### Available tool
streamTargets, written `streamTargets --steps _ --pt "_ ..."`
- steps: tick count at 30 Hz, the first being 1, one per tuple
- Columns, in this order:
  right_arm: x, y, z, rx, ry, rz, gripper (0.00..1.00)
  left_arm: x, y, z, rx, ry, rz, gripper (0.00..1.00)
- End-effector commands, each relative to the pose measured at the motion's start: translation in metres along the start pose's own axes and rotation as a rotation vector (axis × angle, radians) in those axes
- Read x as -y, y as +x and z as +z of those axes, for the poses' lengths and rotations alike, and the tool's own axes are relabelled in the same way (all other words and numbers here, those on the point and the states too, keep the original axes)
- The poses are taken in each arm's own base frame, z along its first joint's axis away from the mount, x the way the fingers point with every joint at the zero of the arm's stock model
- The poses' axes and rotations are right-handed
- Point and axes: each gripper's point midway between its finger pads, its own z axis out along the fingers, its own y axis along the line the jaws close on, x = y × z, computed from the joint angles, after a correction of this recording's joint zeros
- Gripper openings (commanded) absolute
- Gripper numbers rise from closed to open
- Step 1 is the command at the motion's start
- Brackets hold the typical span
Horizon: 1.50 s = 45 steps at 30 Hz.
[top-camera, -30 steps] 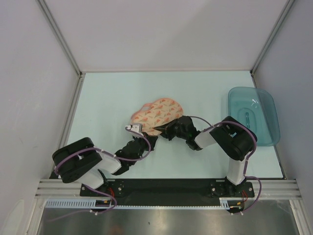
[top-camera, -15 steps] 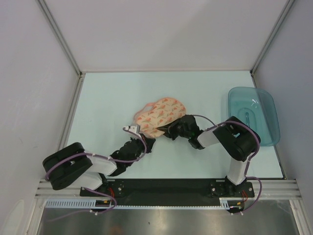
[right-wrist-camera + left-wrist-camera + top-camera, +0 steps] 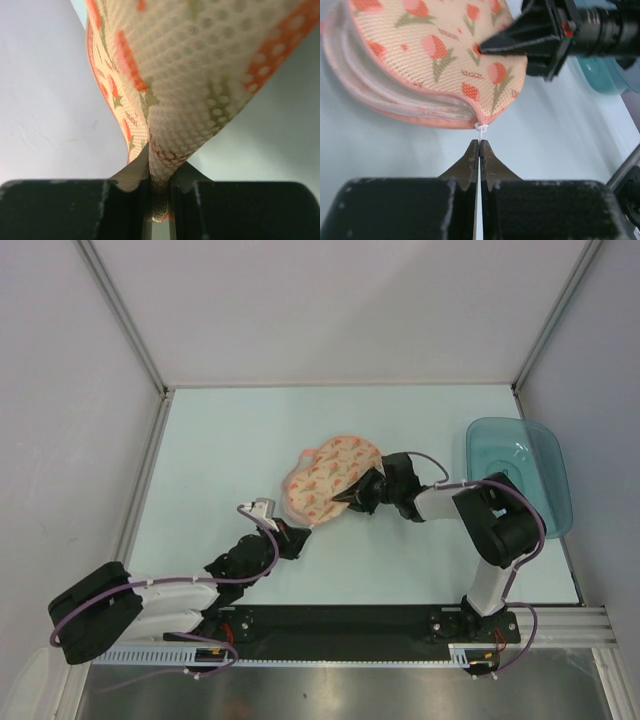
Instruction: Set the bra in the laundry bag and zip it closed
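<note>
The peach laundry bag (image 3: 330,473) with orange tulip print lies mid-table. The bra is hidden in every view. My left gripper (image 3: 300,536) sits at the bag's near edge, by its lower tip. In the left wrist view it (image 3: 479,143) is shut, and the white zip pull tag (image 3: 481,129) runs into its tips. To the left of the tag, pale lining shows between the bag's (image 3: 435,55) two layers. My right gripper (image 3: 352,495) is shut on the bag's right edge. A fold of the mesh fabric (image 3: 200,65) is pinched between its jaws (image 3: 160,172), and it (image 3: 482,48) rests on the bag's top.
A translucent teal tray (image 3: 520,475) stands at the right edge of the table, just behind the right arm's elbow; it (image 3: 600,75) also shows past the right gripper. Frame posts and white walls enclose the table.
The left gripper has closed at the zip pull and its arm has folded back to the left. The right gripper has shifted right, dragging the bag with it.
</note>
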Motion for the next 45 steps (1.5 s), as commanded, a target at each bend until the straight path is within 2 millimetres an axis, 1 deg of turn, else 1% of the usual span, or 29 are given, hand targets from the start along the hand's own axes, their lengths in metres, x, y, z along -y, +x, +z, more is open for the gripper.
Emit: streamTargets --steps 1,2,4,5,6,8,9,10,11,13,15,16,20,21,23,24,26,27,28,30,31,33,36,37,39,40,42,43,45 --pt "-0.013 -0.040 0.001 0.017 0.024 -0.227 0.06 0.006 0.022 -0.006 -0.111 0.090 0.093 0.00" --pt "-0.026 -0.047 0.003 0.020 0.022 -0.282 0.08 0.006 0.030 -0.005 -0.144 0.099 0.099 0.00" --pt "-0.013 -0.048 0.005 -0.012 0.083 -0.359 0.15 0.023 0.034 -0.002 -0.173 0.170 0.078 0.00" --pt "-0.012 -0.048 0.006 -0.020 0.085 -0.371 0.28 0.021 0.045 -0.002 -0.212 0.171 0.071 0.00" --pt "-0.007 -0.048 0.005 -0.016 0.098 -0.376 0.35 0.032 0.040 0.001 -0.197 0.213 0.044 0.00" --pt "-0.007 -0.045 -0.002 0.006 0.087 -0.379 0.52 0.043 0.045 0.002 -0.222 0.260 0.012 0.00" --pt "0.011 -0.039 -0.007 0.012 0.119 -0.352 0.58 0.049 0.044 0.005 -0.215 0.281 -0.013 0.00" --pt "0.000 -0.034 -0.013 0.033 0.074 -0.341 0.63 0.054 0.044 0.006 -0.221 0.302 -0.022 0.00" --pt "0.000 -0.030 -0.017 0.045 0.058 -0.318 0.72 0.057 0.044 0.008 -0.222 0.313 -0.029 0.00" --pt "0.020 -0.017 -0.026 0.064 0.036 -0.223 0.79 0.066 0.044 0.014 -0.226 0.343 -0.040 0.00" --pt "0.013 -0.013 -0.037 0.111 -0.040 -0.203 0.85 0.073 0.046 0.017 -0.236 0.377 -0.044 0.00" --pt "0.031 0.001 -0.042 0.101 -0.029 -0.139 0.87 0.075 0.047 0.018 -0.238 0.382 -0.046 0.00" --pt "0.020 0.030 -0.046 0.095 -0.082 -0.151 0.90 0.083 0.049 0.019 -0.250 0.422 -0.062 0.00" --pt "0.014 0.032 -0.045 0.116 -0.106 -0.151 0.90 0.085 0.049 0.019 -0.256 0.427 -0.070 0.00" --pt "0.013 0.044 -0.041 0.114 -0.109 -0.133 0.89 0.087 0.051 0.018 -0.259 0.435 -0.077 0.00" --pt "0.012 0.041 -0.038 0.144 -0.116 -0.134 0.88 0.089 0.051 0.018 -0.260 0.443 -0.083 0.00" --pt "0.016 0.041 -0.037 0.172 -0.122 -0.108 0.79 0.092 0.052 0.018 -0.264 0.449 -0.083 0.00" --pt "0.012 0.034 -0.038 0.213 -0.146 -0.104 0.75 0.092 0.053 0.018 -0.266 0.446 -0.083 0.00" --pt "0.012 0.031 -0.038 0.229 -0.149 -0.106 0.62 0.090 0.055 0.018 -0.272 0.436 -0.085 0.00" --pt "0.015 0.025 -0.037 0.232 -0.141 -0.100 0.55 0.085 0.056 0.018 -0.274 0.407 -0.088 0.00" --pt "0.015 0.023 -0.037 0.226 -0.145 -0.100 0.43 0.082 0.058 0.018 -0.280 0.393 -0.087 0.00" --pt "0.021 0.019 -0.041 0.223 -0.154 -0.081 0.34 0.073 0.062 0.020 -0.301 0.342 -0.083 0.00" --pt "0.033 0.016 -0.048 0.216 -0.139 -0.066 0.17 0.048 0.067 0.025 -0.316 0.199 -0.074 0.00" --pt "0.036 0.008 -0.052 0.230 -0.137 -0.062 0.08 0.037 0.069 0.026 -0.321 0.142 -0.063 0.00" --pt "0.043 0.008 -0.057 0.203 -0.128 -0.058 0.07 0.028 0.061 0.027 -0.296 0.102 -0.049 0.00" --pt "0.046 -0.001 -0.061 0.213 -0.123 -0.066 0.06 0.020 0.063 0.025 -0.306 0.070 -0.041 0.00" --pt "0.049 0.001 -0.065 0.159 -0.120 -0.087 0.06 0.016 0.058 0.026 -0.297 0.056 -0.020 0.00" --pt "0.050 -0.008 -0.067 0.163 -0.115 -0.117 0.06 0.009 0.060 0.024 -0.312 0.033 -0.010 0.00" --pt "0.055 -0.005 -0.069 0.093 -0.098 -0.139 0.06 0.000 0.060 0.021 -0.314 0.017 0.005 0.00"
